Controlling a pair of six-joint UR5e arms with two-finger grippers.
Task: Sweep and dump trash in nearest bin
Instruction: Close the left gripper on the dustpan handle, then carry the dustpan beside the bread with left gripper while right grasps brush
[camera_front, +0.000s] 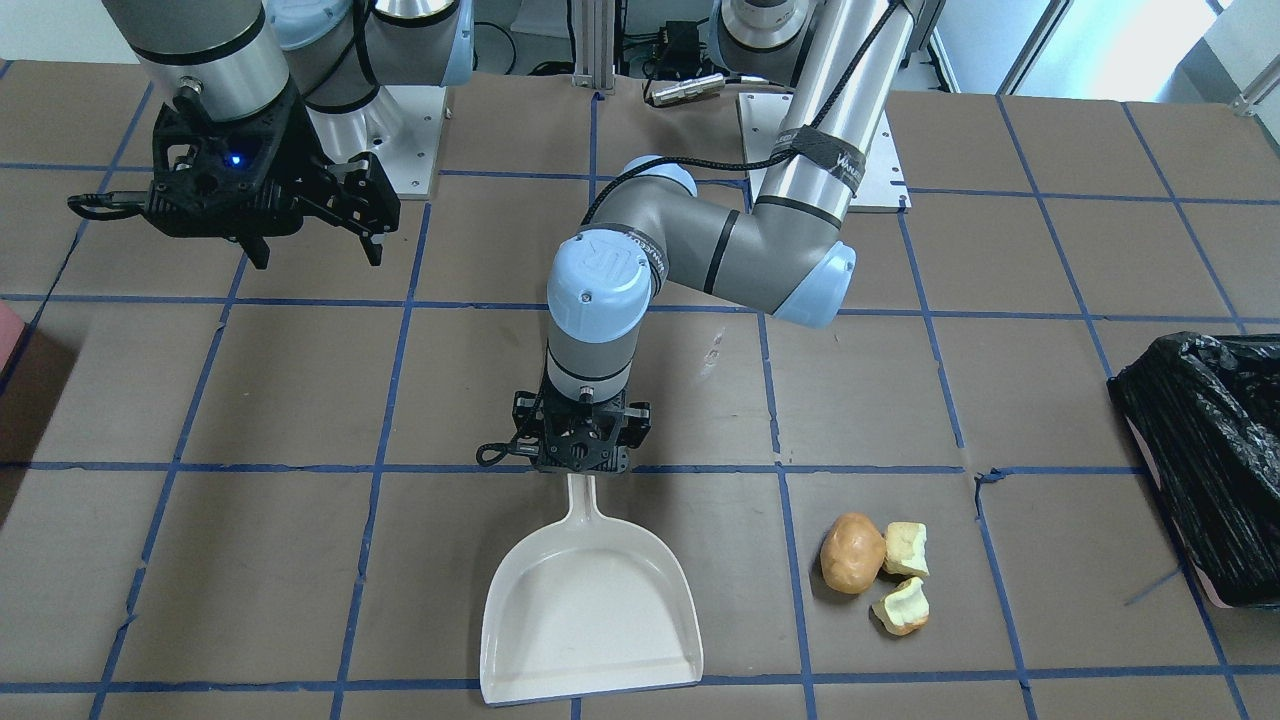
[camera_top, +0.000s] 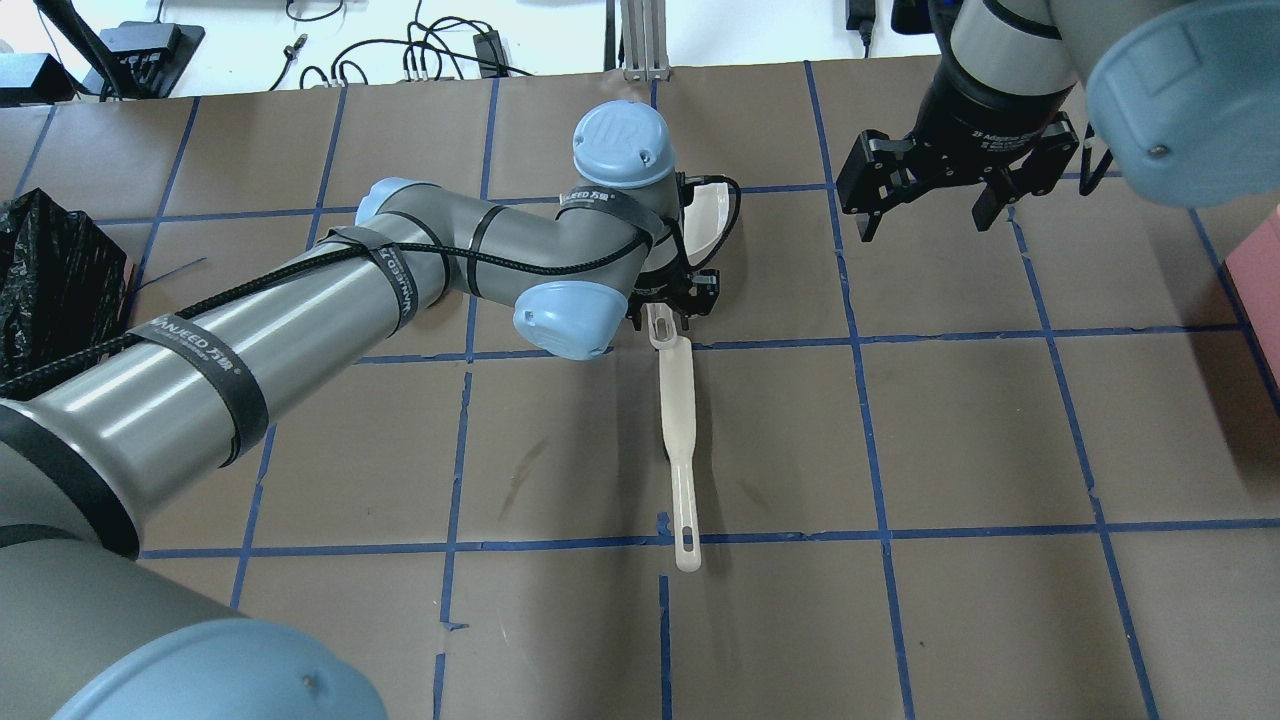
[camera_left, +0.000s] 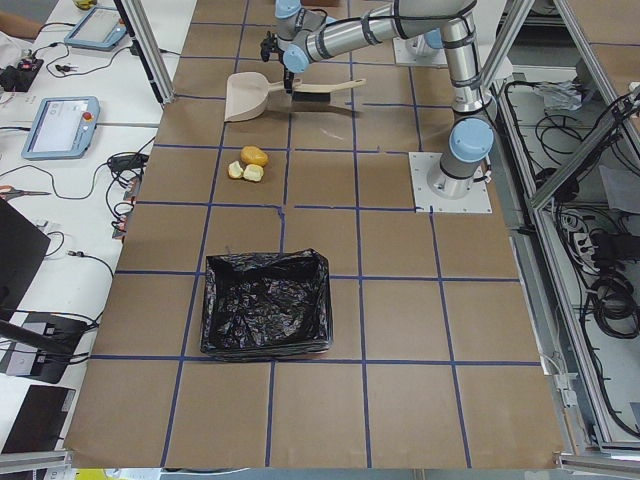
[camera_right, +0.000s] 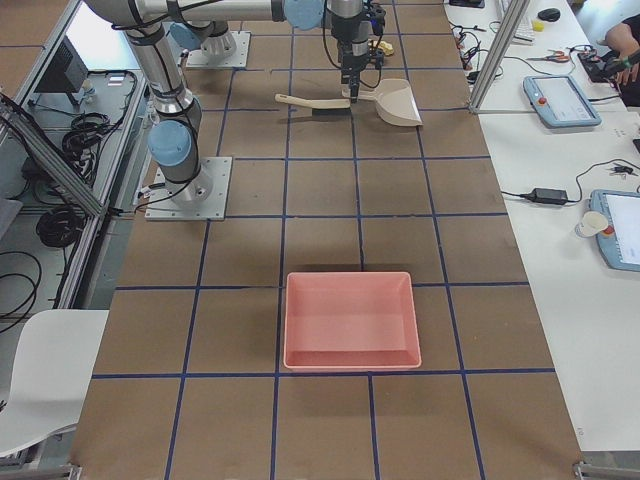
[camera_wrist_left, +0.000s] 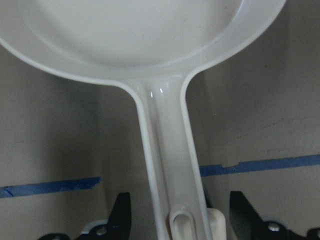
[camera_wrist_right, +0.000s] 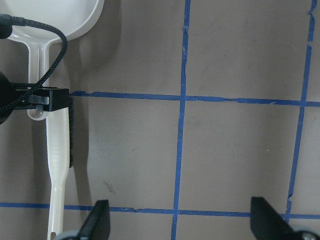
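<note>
The trash lies together on the table: a brownish-orange lump (camera_front: 853, 553) and two pale chunks (camera_front: 907, 548) (camera_front: 902, 606). The bin (camera_front: 1210, 460), lined with a black bag, stands at the table end on my left (camera_left: 265, 305). A white dustpan (camera_front: 590, 610) lies flat beside the trash. My left gripper (camera_front: 580, 450) is low over the dustpan's handle (camera_wrist_left: 172, 165), open, with a finger (camera_wrist_left: 120, 212) on each side of it and apart from it. A white brush (camera_top: 680, 440) lies behind the dustpan. My right gripper (camera_front: 315, 245) is open and empty, held above the table.
A reddish-pink tray (camera_right: 350, 320) without a bag sits towards the table end on my right. The table is brown with blue tape lines. The arm bases (camera_left: 452, 180) stand at the robot's edge. Operator desks with tablets run along the far side.
</note>
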